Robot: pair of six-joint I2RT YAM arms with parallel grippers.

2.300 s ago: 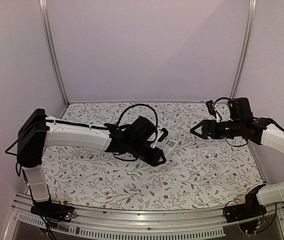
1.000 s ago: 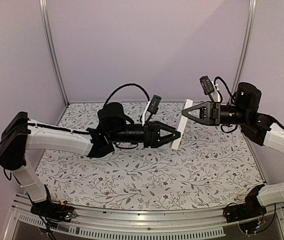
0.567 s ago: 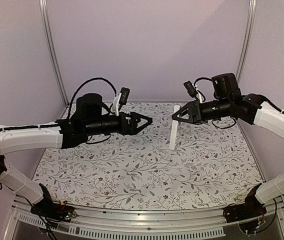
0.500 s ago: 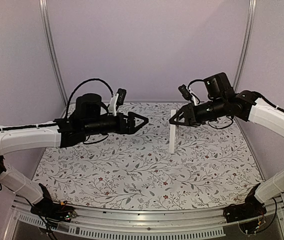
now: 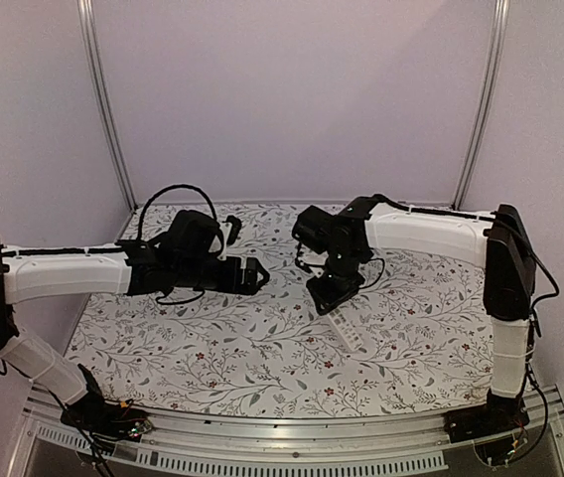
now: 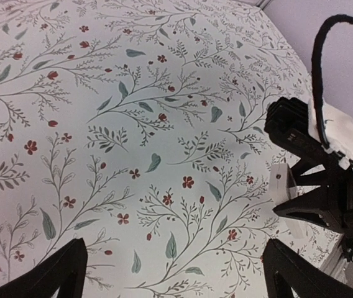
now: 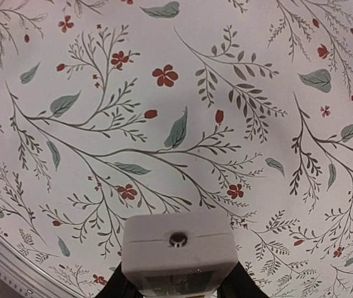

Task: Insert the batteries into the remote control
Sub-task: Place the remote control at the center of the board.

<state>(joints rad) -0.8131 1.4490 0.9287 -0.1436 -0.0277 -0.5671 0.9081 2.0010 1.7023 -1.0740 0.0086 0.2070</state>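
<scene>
The remote control (image 5: 351,334) is a slim white bar, and my right gripper (image 5: 330,296) is shut on its upper part at mid-table. It slants down so that its free end sits close over the floral cloth. In the right wrist view its end face (image 7: 179,248), with a small round hole, fills the space between my fingers. My left gripper (image 5: 254,276) hovers to the left of it, open and empty, fingers (image 6: 64,273) wide apart over bare cloth. From the left wrist view I see the right gripper (image 6: 325,198) and the remote (image 6: 281,180) at the right. The batteries are out of view.
A floral cloth (image 5: 212,348) covers the table. Metal frame posts (image 5: 103,109) stand at the back corners before pale walls. An aluminium rail (image 5: 292,437) runs along the near edge. The right arm (image 5: 431,231) arches across the back right of the table.
My right arm has swung from the right to the middle and brought the remote down toward the cloth. My left gripper has opened fully, drawn back to the left and risen higher.
</scene>
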